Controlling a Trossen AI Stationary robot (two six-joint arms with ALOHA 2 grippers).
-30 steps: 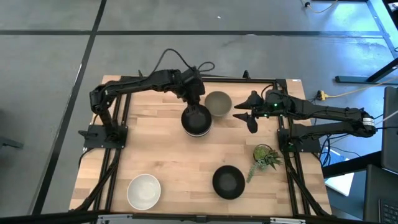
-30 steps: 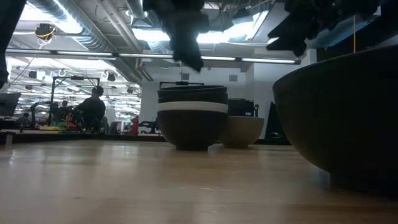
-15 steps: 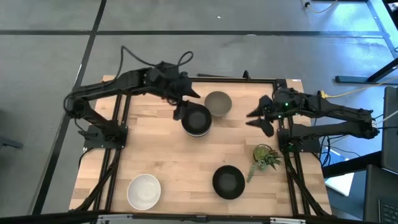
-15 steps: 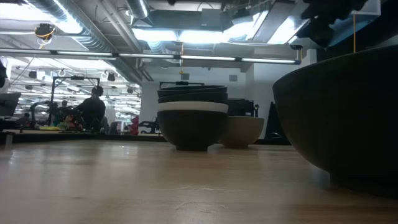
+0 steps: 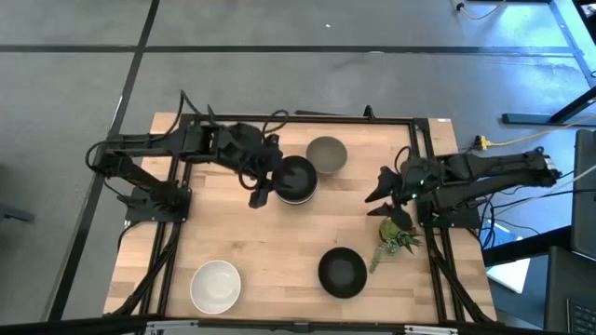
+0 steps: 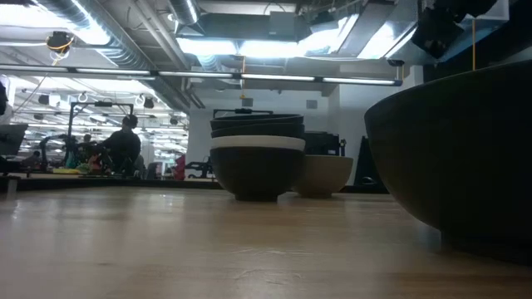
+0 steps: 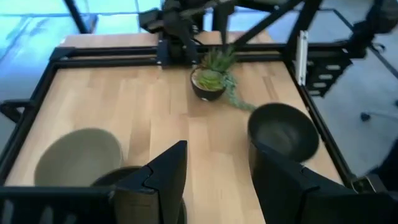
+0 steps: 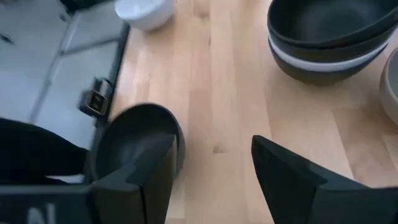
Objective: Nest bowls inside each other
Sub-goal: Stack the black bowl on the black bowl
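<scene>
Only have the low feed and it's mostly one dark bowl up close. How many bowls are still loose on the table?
Observer: Three loose: the grey-green bowl, a white bowl and a black bowl. The rest sit in the stack.
Operator: Is either gripper holding anything?
Observer: No. The left gripper is open beside the stack, holding nothing.
Operator: And the right?
Observer: The right gripper is open too, over the table's right side, next to the plant sprig.

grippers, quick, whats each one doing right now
Left gripper: open, holding nothing, beside the stack of bowls.
Right gripper: open, holding nothing, near the plant sprig.
</scene>
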